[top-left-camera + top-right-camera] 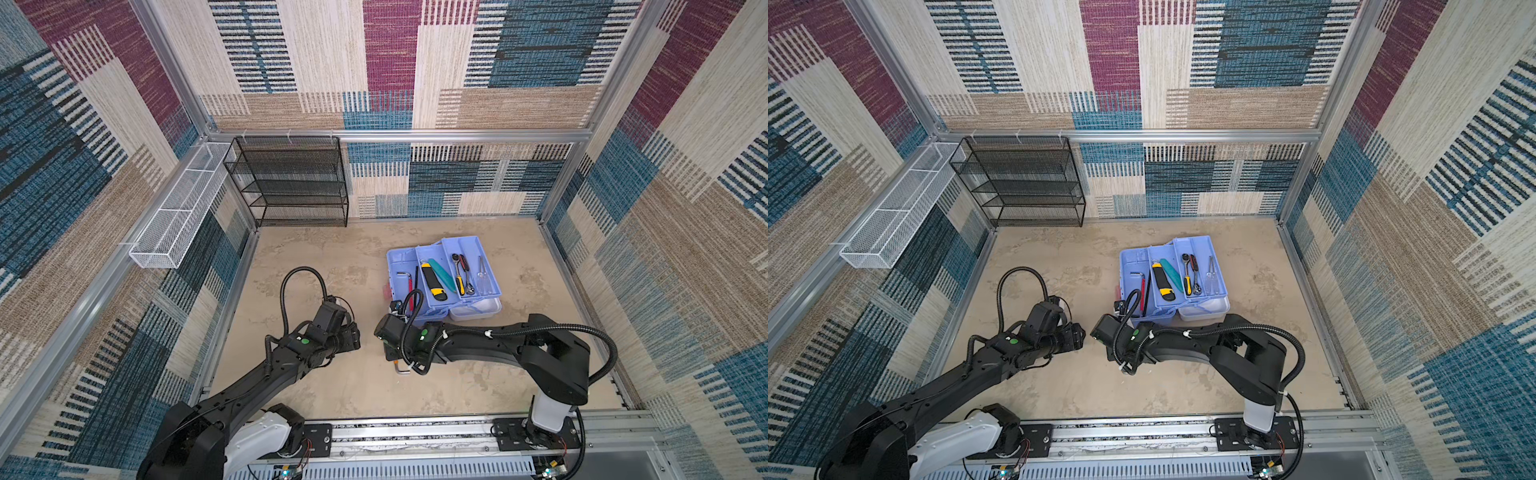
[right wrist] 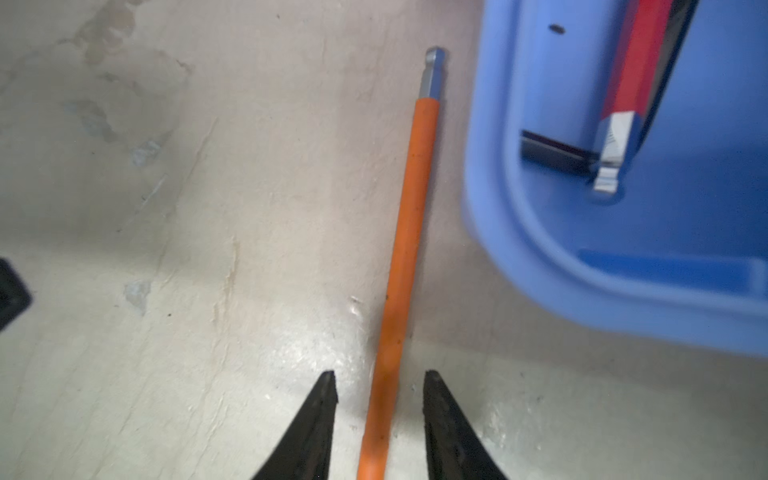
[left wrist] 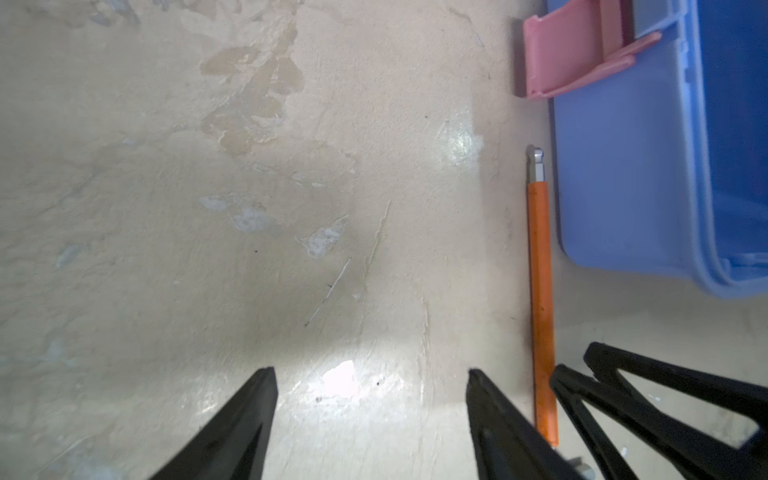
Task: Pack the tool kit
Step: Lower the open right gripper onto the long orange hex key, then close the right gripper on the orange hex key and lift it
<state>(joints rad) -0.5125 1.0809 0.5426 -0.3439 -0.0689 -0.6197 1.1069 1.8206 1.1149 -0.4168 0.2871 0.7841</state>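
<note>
Right hand (image 2: 381, 374) spread astride orange hex key (image 2: 409, 232) on bench (image 1: 353, 386), below tool kit (image 1: 399, 259) mid-frame; left hand (image 3: 370, 370) spread wide.

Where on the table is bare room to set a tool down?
Bare beige table top lies between the black wire-mesh shelf rack and the light blue plastic tool kit, also right of the kit, and along the front metal rail. Crowded: the kit's near left corner, where the left gripper, right gripper and long orange hex key meet.
</note>
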